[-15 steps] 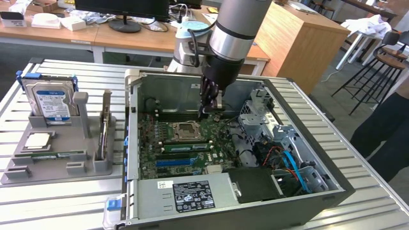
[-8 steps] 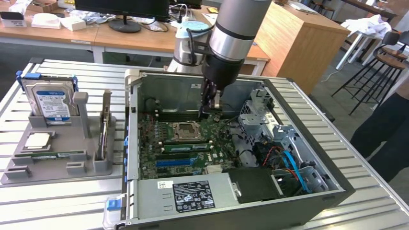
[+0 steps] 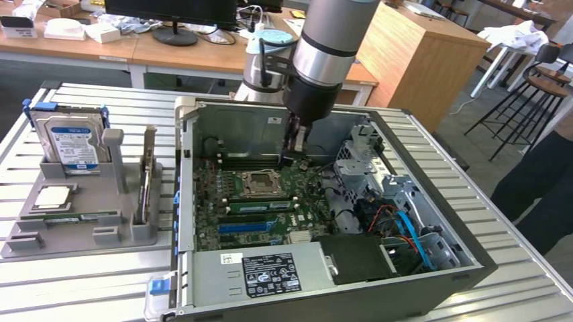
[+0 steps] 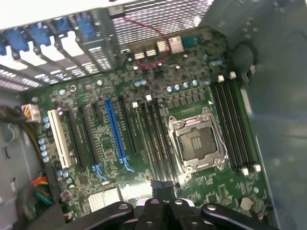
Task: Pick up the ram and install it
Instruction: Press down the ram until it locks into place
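Right now the robot's black metal gripper (image 3: 293, 155) is high up near the top of the big open grey computer case (image 3: 241, 127). It hangs well above the green motherboard (image 3: 268, 225), close to the square silver chip socket (image 3: 266, 181). In the wrist view the gripper (image 4: 163, 188) has its jaws squeezed tight together over the board, near the long black slot rails (image 4: 156, 139) beside the socket (image 4: 195, 143). Nothing is pinched between them. One long thin green ram stick (image 3: 147, 174) stands on its edge in the grey plastic holder (image 3: 80, 231) on the slatted metal table (image 3: 90, 282), well apart from the gripper and outside the case. A silver hard drive with a blue label (image 3: 72, 137) stands in that holder too. So I think the work is at the slots and not at the holder, but whether what comes next is pushing a stick in or just checking the spot is hard to say. Any move here needs to be slow and straight up or down. The case walls are close around the arm, with metal boxes and wires on the exterior view's right. The most open room is above the case.
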